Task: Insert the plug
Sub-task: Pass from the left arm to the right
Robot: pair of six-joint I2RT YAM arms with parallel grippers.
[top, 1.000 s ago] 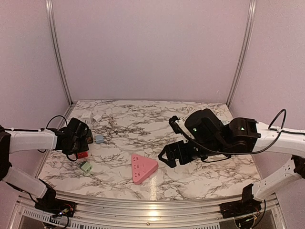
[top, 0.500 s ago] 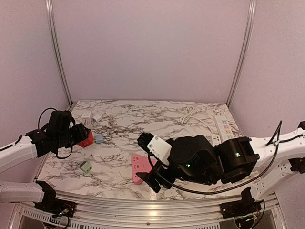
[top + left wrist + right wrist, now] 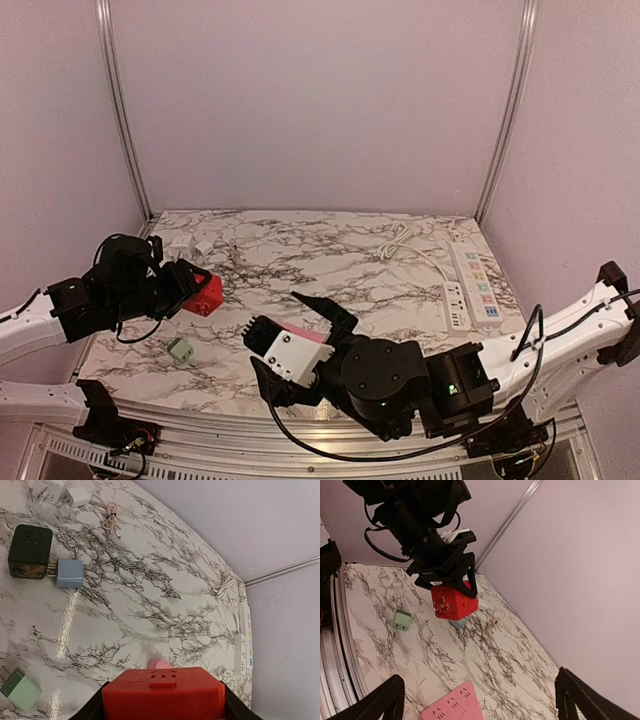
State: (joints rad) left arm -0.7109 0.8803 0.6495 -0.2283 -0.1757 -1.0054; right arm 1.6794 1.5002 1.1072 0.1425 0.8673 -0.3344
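Top external, near edge first, Tom: what sits at 6 o'clock?

One pink power strip (image 3: 298, 333), Mei. It is triangular, flat on the bench (image 3: 330, 255) and mostly hidden under the right arm. The right end effector (image 3: 480, 675) hangs above it, fingers spread wide apart, holding nothing.

And at 8 o'clock?

One green plug (image 3: 181, 349), alone on the marble, touching nothing.

Where is the piece to be plugged in?

At 9 o'clock, lifted off the bench: one red cube adapter (image 3: 203, 294). The left end effector (image 3: 450, 582) is clamped on it, one finger on each of two opposite sides. The right wrist view shows metal pins sticking out of its near face.

Anything beyond it?

The left wrist view gives one black cube socket (image 3: 30, 551) with one blue plug (image 3: 70, 573) touching its side. Both lie on the marble, farther back than the green plug.

The right side?

At 3 o'clock, two white power strips (image 3: 455, 300) lie side by side, lengthwise; the outer one has coloured sockets. At 1 o'clock is one white cable coil (image 3: 400, 238), its lead running towards the strips.

And farthest away?

Near 10 o'clock, by the back-left corner, two small white adapters (image 3: 203, 246) sit just beside each other. One pink cable bundle (image 3: 111, 517) lies near them, towards 11 o'clock.

So two end effectors, one gripping, one spread?

Yes.
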